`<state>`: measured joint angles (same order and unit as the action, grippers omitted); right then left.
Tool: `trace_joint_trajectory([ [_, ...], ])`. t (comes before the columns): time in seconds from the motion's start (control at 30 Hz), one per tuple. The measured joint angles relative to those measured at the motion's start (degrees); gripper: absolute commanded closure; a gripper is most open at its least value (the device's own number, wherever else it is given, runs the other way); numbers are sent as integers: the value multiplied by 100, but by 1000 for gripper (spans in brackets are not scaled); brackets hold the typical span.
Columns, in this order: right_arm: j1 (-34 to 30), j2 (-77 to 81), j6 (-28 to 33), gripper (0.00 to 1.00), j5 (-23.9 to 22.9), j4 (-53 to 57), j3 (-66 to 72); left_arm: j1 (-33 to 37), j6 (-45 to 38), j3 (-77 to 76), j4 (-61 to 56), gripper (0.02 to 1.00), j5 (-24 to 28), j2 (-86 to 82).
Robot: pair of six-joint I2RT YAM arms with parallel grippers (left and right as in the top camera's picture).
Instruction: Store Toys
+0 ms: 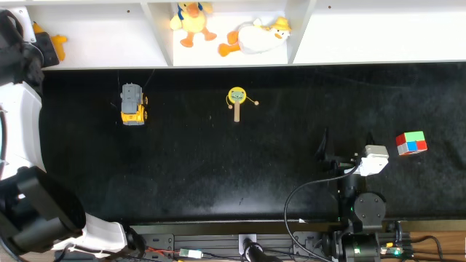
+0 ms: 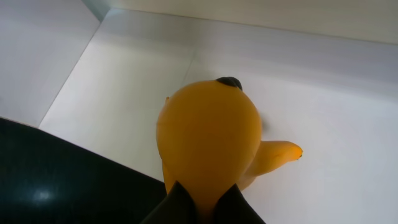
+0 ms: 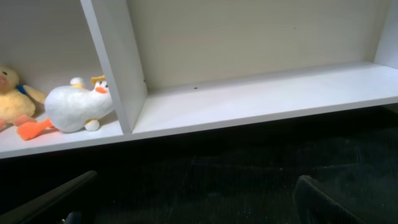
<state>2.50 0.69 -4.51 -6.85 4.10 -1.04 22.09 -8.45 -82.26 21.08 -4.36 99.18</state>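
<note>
Orange and smooth w/ a slight sheen, the orange toy (image 2: 208, 134) is a rounded, egg-like lump. It has a small black spot on top and a stubby pointed bit sticking out one side. The left gripper (image 2: 208, 202) has its jaws closed on the toy's lower end, w/ dark fingers (image 2: 180, 202) pressed to either side. The toy sits inside the left compt of the white shelf (image 2: 323, 93), above the flat matte floor and near the front lip (can't tell if it touches the floor). From the top view, the orange toy (image 1: 57, 45) and left gripper (image 1: 40, 49) are at the far left of the shelf (image 1: 102, 36).

The middle compt holds two soft, fuzzy toys. A yellow duck plush (image 1: 193, 20) sits beside a white duck plush (image 1: 255, 36), which lies on its side w/ orange feet and beak. An upright divider (image 1: 164, 33) stands btwn them and the left compt.

On the black, faintly speckled table (image 1: 218, 167) there is a boxy yellow-and-grey toy truck (image 1: 132, 104) at left. Near the middle is a rattle drum (image 1: 237, 98), a round head on a wooden stick. A colour cube (image 1: 411, 143) w/ red, green and blue faces is at right.

The right gripper (image 1: 344, 145) is well above the table, near the cube but apart from it. Its jaws (image 3: 198, 180) are spread wide w/ nothing in them.
</note>
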Motion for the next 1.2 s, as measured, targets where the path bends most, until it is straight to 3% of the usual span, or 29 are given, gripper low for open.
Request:
trace_joint_trajectory([
  [0.37,0,0,2,5,0,4,0,0,0,-42,-13,890,2,61],
  [0.6,0,0,0,5,0,0,0,0,74,-42,-17,441,11,74],
  [0.8,0,0,0,7,0,4,0,0,90,-42,-94,172,22,133],
  [0.83,0,0,0,5,0,0,0,0,87,-42,-105,58,26,133],
  [0.87,-2,0,2,5,-2,4,0,0,83,-42,-111,20,24,136],
  [1.2,0,0,0,7,0,2,0,0,103,-42,-179,20,22,142],
])
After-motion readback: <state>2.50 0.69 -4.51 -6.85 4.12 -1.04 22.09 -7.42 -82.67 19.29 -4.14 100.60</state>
